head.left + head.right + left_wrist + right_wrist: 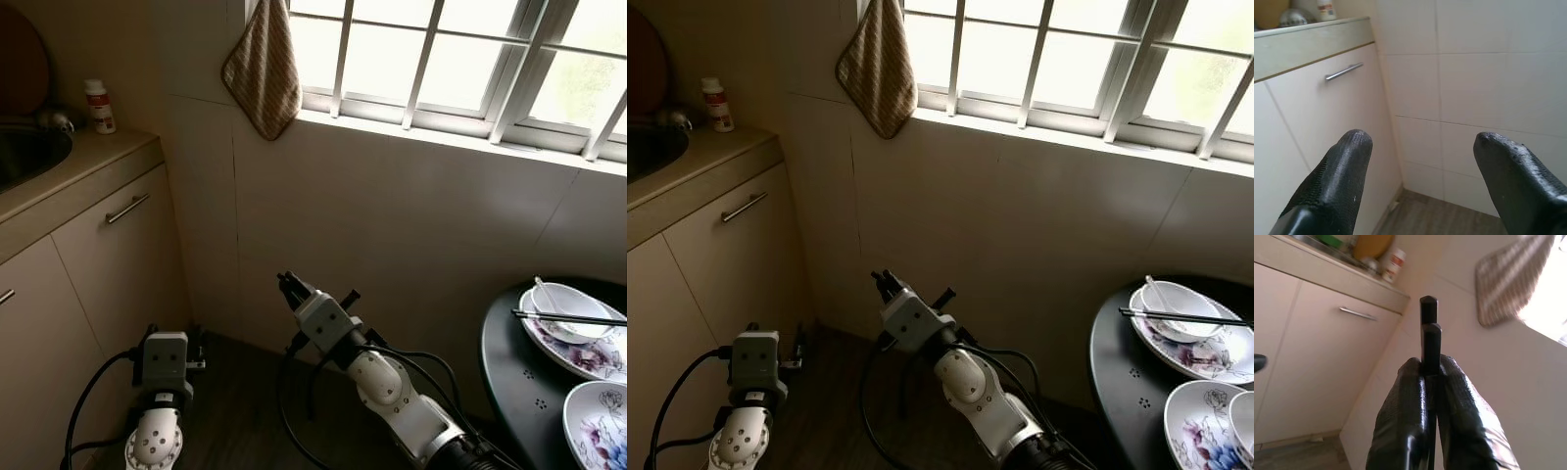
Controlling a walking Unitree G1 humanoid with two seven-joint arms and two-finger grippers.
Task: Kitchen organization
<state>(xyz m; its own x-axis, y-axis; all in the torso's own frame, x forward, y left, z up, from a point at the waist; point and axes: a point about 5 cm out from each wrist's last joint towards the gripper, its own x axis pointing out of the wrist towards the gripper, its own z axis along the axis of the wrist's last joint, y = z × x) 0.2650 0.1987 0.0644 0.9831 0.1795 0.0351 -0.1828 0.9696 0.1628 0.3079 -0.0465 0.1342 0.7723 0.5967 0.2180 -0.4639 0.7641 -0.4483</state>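
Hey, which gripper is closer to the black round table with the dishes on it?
The right gripper: it points toward the wall, just left of the table. The left gripper hangs low by the cabinet, farther from it.

Daylight pours through the white-barred window at the far right, its panes blown out to glare, while the dark floor near the robot lies in dim shadow. The head views are fairly sharp; in the right wrist view the brown checked cloth is softly blurred against the brightness.

Glossy tiled wall; ribbed cloth towel; possibly ceramic plates.
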